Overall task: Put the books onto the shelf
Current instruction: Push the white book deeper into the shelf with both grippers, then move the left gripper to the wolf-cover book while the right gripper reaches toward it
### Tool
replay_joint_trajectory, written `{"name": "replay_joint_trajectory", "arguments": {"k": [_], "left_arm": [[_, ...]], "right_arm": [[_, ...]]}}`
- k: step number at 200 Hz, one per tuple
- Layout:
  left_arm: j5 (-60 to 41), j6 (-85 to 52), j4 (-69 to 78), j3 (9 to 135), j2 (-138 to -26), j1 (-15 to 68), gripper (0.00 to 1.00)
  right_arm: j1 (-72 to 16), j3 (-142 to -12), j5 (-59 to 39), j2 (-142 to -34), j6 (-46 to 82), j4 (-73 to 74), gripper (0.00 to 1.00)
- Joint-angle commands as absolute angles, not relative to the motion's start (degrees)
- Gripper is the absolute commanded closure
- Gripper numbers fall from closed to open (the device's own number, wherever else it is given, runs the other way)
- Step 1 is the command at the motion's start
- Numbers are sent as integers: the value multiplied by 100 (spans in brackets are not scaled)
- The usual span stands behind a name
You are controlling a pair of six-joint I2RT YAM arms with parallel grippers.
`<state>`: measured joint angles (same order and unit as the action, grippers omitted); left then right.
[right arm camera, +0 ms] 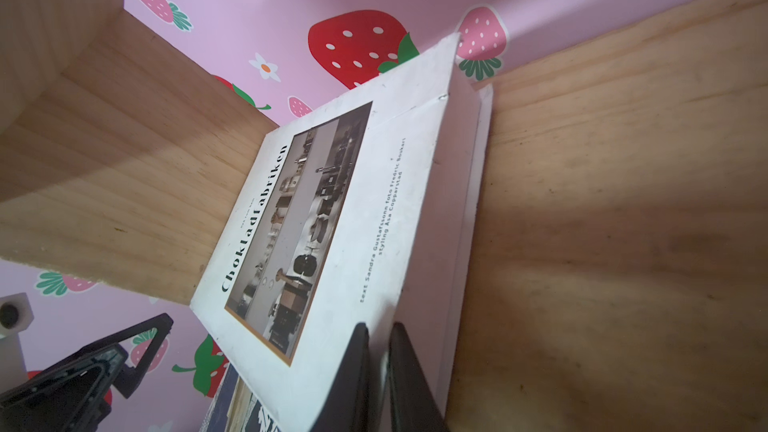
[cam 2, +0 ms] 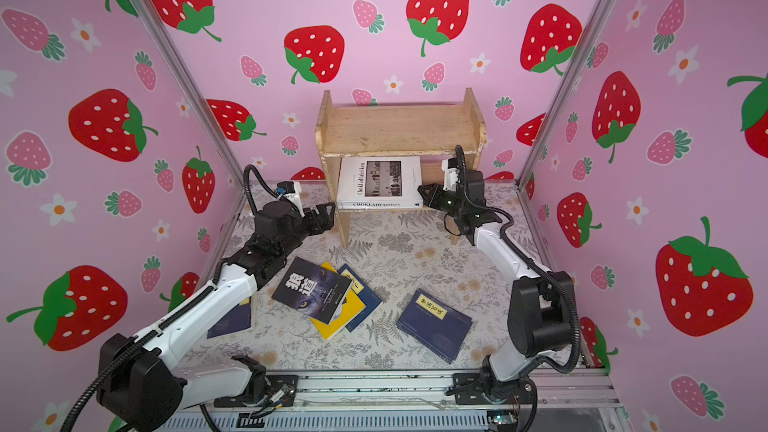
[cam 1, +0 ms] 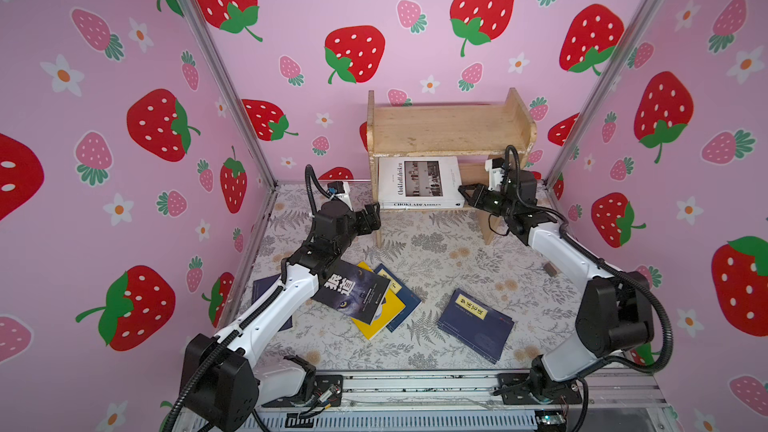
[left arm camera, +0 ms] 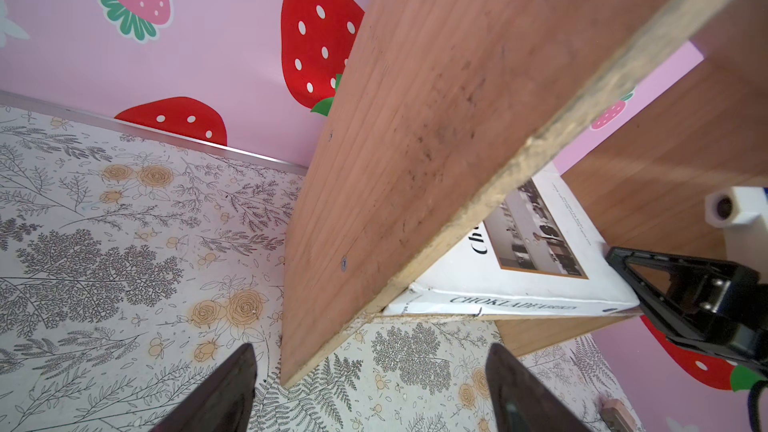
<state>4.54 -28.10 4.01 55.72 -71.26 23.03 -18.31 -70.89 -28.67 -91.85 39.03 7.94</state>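
Navy book [cam 1: 476, 326]: was seen lying flat and alone on the bench [cam 1: 436, 251], well in front of the shelf [cam 1: 449, 126], its yellow title label turned up.
Pile: a wolf-cover book [cam 1: 353, 288] was laid across a yellow book [cam 1: 380, 317] and a second navy book [cam 1: 405, 297], in front of the shelf's left leg. Another dark book [cam 1: 266, 288] was half hidden under the left arm.
White book [cam 1: 419, 182]: was found flat on the shelf's lower tier, against its left panel, spine turned to the front.
Right hand [cam 1: 462, 189]: was clenched with nothing between its fingers, its tips set against the white book's front right corner.
Left hand [cam 1: 375, 218]: was spread wide and empty, just outside the shelf's left panel.
Handling: the white book was judged thick, stiff and heavy, better pushed than pinched. The thin ones were judged light, bendy and perhaps slick.
Hold: the wolf-cover book's raised edge was judged the easiest place to be gripped, since a book lying flat offered no lip.
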Motion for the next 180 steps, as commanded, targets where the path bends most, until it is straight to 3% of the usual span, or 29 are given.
{"name": "replay_joint_trajectory", "arguments": {"k": [1, 58, 131, 158, 180], "left_arm": [[545, -2840, 446, 5469, -6962, 2269, 13], [741, -2892, 157, 5246, -6617, 2271, 11], [1957, -4055, -2630, 4774, -5132, 2172, 1], [1557, -4878, -3496, 4402, -4583, 1993, 1], [1011, -5484, -3612, 3845, -4305, 1933, 1]], "right_arm": [[-1846, -7277, -3087, -9150, 3875, 613, 78], [-1846, -7330, -2509, -8901, 3644, 284, 44], [-1975, -6546, -1371, -7363, 2791, -325, 22], [-2353, -6034, -968, -6552, 2496, -573, 12], [-3031, -5501, -639, -6081, 2501, -515, 12]]}}
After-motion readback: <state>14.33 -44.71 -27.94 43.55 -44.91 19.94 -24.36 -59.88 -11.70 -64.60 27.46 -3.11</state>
